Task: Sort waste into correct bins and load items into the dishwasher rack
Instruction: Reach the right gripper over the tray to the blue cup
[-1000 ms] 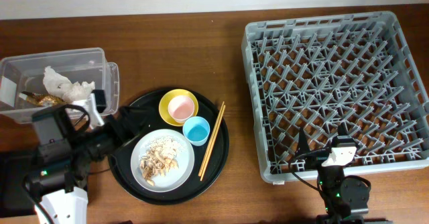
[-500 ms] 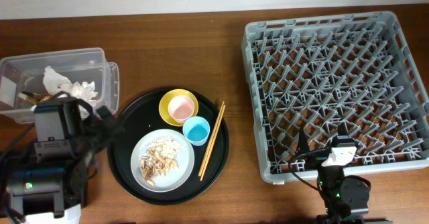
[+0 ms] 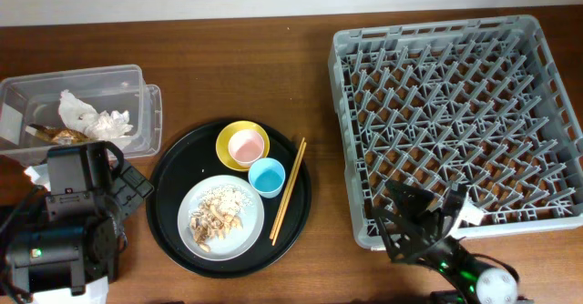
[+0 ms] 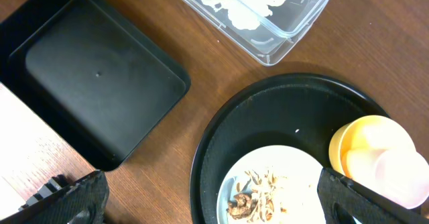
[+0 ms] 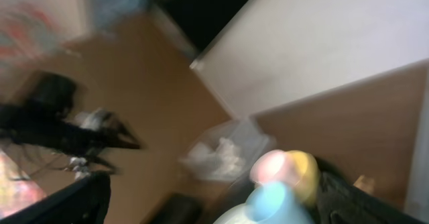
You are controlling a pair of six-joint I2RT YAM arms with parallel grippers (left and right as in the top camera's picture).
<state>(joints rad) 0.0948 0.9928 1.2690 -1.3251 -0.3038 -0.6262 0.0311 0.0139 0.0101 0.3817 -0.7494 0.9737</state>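
Note:
The clear tub (image 3: 137,78) holds crumpled white tissue (image 3: 91,115) and a gold-brown wrapper (image 3: 56,134). On the round black tray (image 3: 178,172) stand a yellow bowl (image 3: 227,136) with a pink cup (image 3: 246,145) in it, a light-blue cup (image 3: 267,177), wooden chopsticks (image 3: 288,191) and a pale plate (image 3: 244,236) with beige food scraps (image 3: 217,215). The grey rack (image 3: 455,113) fills the right. My left gripper (image 4: 214,207) is open and empty above the tray's left edge, with the shallow black bin (image 4: 94,83) to its left. My right gripper (image 5: 214,207) is open and empty by the rack's front edge.
The left wrist view also shows the tub (image 4: 281,33), the plate (image 4: 295,160) and the yellow bowl (image 4: 362,140). The right wrist view is blurred and shows the cups (image 5: 271,184) and the tub (image 5: 218,153) far off. The left arm (image 3: 64,222) covers the table's front left corner.
My left arm has drawn back from the tray toward the front left. My right arm has swung up and turned toward the tray, so its view is blurred.

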